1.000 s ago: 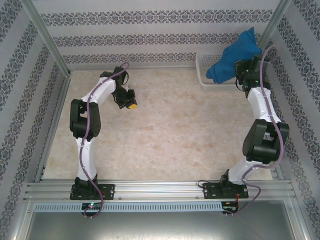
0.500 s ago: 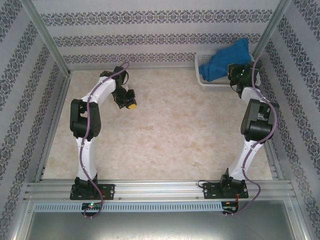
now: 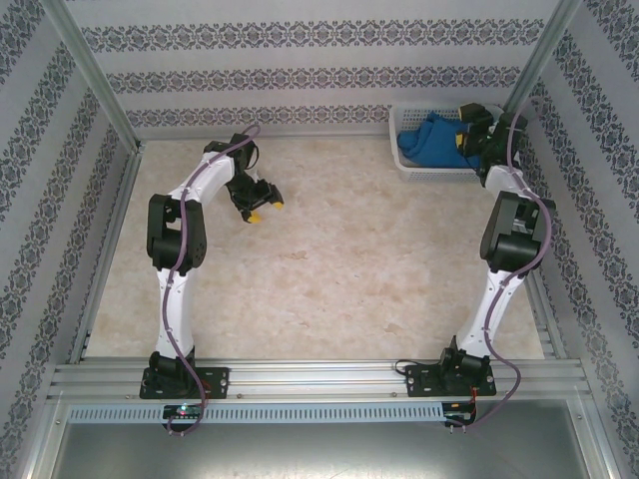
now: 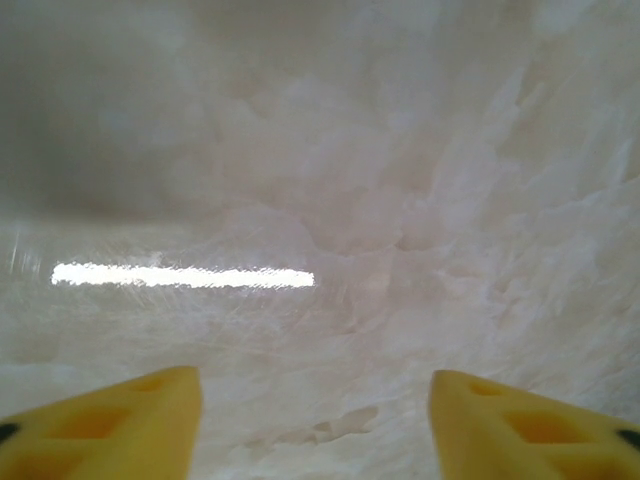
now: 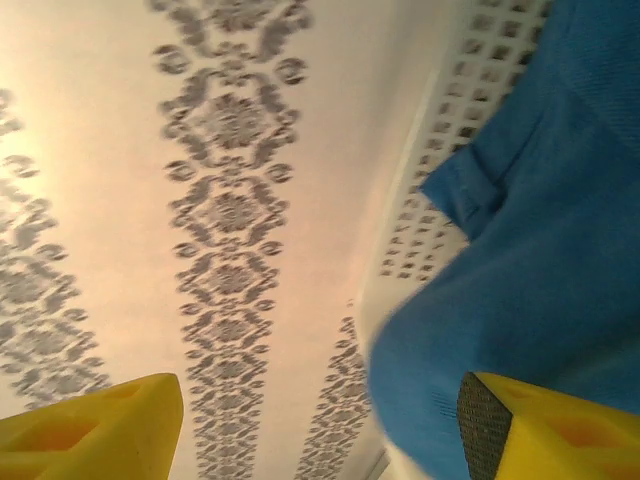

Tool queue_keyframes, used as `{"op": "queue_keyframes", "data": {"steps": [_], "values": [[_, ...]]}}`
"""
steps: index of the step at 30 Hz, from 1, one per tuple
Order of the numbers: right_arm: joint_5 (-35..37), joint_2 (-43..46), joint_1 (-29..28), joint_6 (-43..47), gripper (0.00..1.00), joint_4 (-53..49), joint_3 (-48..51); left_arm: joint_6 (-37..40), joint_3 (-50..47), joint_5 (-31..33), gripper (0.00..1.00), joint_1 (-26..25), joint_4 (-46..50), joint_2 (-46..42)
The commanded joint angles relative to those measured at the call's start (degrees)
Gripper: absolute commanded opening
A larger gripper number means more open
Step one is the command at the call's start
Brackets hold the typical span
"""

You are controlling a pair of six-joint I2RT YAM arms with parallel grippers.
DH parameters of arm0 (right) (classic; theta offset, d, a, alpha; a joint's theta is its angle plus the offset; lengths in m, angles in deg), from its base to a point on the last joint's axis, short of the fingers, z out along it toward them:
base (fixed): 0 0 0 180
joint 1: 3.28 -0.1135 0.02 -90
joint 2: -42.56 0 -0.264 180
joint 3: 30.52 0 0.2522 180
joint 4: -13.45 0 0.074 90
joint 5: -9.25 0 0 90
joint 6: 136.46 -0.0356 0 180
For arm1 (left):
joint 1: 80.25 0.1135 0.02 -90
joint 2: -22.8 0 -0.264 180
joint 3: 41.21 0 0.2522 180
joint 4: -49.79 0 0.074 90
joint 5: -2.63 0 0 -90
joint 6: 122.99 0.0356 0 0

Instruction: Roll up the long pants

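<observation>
Close up, the long pants crowd the basket's perforated wall beside the spread right gripper; overhead, they sit bunched inside. The left gripper gapes over bare table.

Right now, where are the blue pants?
In the top view, the long pants lie bunched inside the white basket at the far right corner of the table, next to the right gripper.

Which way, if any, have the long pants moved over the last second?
Yes. The long pants, earlier held up above the white basket's far right corner, have dropped leftward and now lie bunched inside its walls.
</observation>
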Motion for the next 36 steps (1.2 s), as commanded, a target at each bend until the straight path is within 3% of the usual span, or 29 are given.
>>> {"op": "queue_keyframes", "data": {"steps": [1, 3, 7, 10, 12, 13, 18, 21, 25, 28, 36], "values": [[-3.5, 10.6, -0.7, 4.4, 0.74, -2.5, -0.9, -0.6, 1.4, -1.4, 0.75, 0.6, -0.6, -0.6], [-3.3, 15.8, -1.4, 9.5, 0.74, -9.8, -0.1, -0.9, 1.9, -1.8, 0.81, 0.8, -1.4, -1.5], [2.0, 28.4, -5.5, 30.0, 0.74, -29.1, 1.7, -0.8, 3.5, -2.9, 1.00, 1.6, -2.7, -5.3], [9.7, 36.3, -10.3, 46.5, 0.74, -39.8, 5.5, 2.2, 2.9, -0.2, 1.00, 2.5, -6.2, -11.7], [15.1, 41.2, -12.8, 52.0, 0.78, -41.6, 11.1, 6.9, -0.6, 6.8, 1.00, 2.4, -9.7, -18.6], [17.8, 44.0, -13.6, 54.3, 0.97, -40.8, 15.7, 10.0, -4.5, 10.9, 1.00, 2.4, -13.0, -23.2], [29.4, 57.0, -15.4, 62.9, 0.98, -31.0, 39.3, 18.9, -32.4, 35.2, 1.00, 2.4, -34.6, -46.7], [36.1, 64.3, -16.8, 67.5, 0.98, -20.5, 53.5, 19.4, -50.1, 49.1, 1.00, 2.4, -46.2, -59.2], [43.8, 68.3, -17.3, 70.9, 0.98, -5.8, 67.2, 23.8, -71.0, 50.0, 1.00, 2.5, -62.8, -71.4], [46.2, 63.7, -17.4, 72.1, 0.98, 4.4, 71.5, 23.0, -82.8, 53.4, 1.00, 2.6, -74.9, -75.5], [43.0, 49.5, -17.9, 72.5, 0.98, 15.3, 70.9, 27.5, -94.7, 50.0, 1.00, 3.2, -86.5, -74.8]]}}
